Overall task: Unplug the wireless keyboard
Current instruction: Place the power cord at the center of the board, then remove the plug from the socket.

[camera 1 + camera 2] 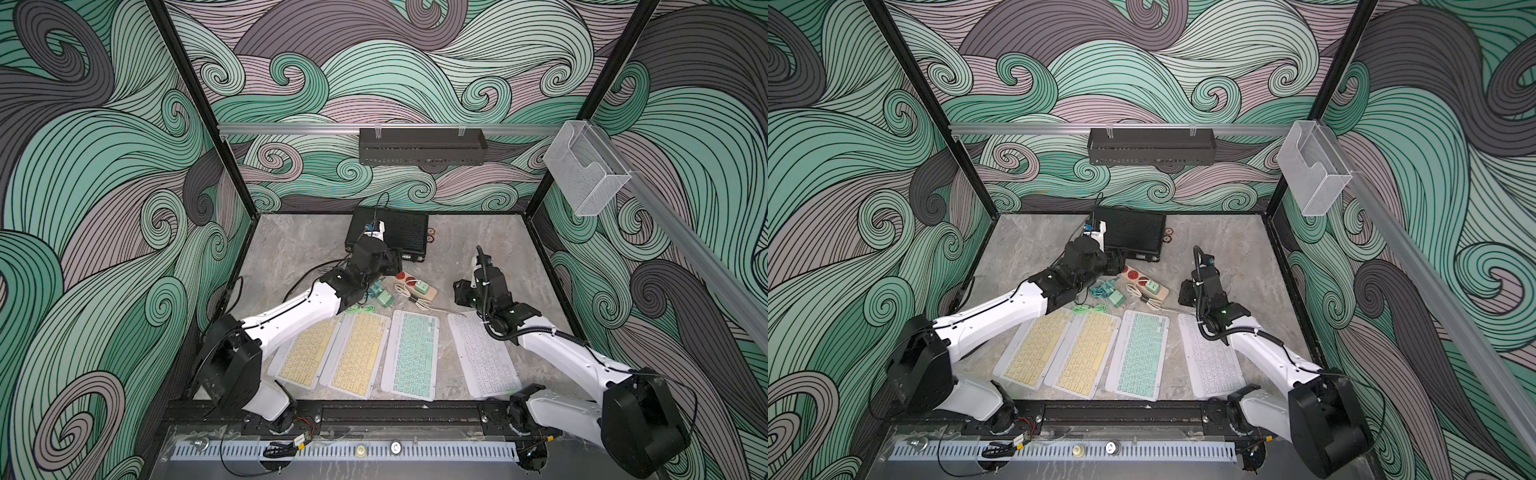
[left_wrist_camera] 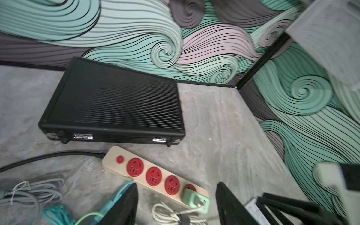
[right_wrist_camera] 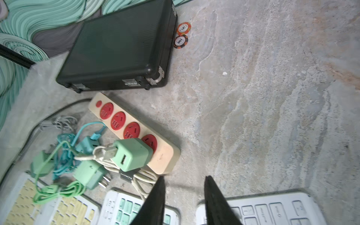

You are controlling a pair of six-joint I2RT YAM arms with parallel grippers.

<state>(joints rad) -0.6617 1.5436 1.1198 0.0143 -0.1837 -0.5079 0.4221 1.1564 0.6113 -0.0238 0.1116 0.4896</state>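
While my left hand (image 2: 176, 184) gaped wide and right hand (image 3: 185, 177) narrower, both empty, the cable (image 3: 145, 178) seemed still plugged into the white keyboard (image 3: 272, 210), the job apparently not yet done.

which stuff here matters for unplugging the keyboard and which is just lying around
For the job:
- power strip
- plugged-in charger
- white cable
- white keyboard, which the cable seems to lead to

Lying about:
- black case
- poker chips
- yellow keyboards
- mint keyboard
- loose chargers

Swirl-patterned walls (image 1: 415, 62) — grey stone floor (image 1: 291, 249).
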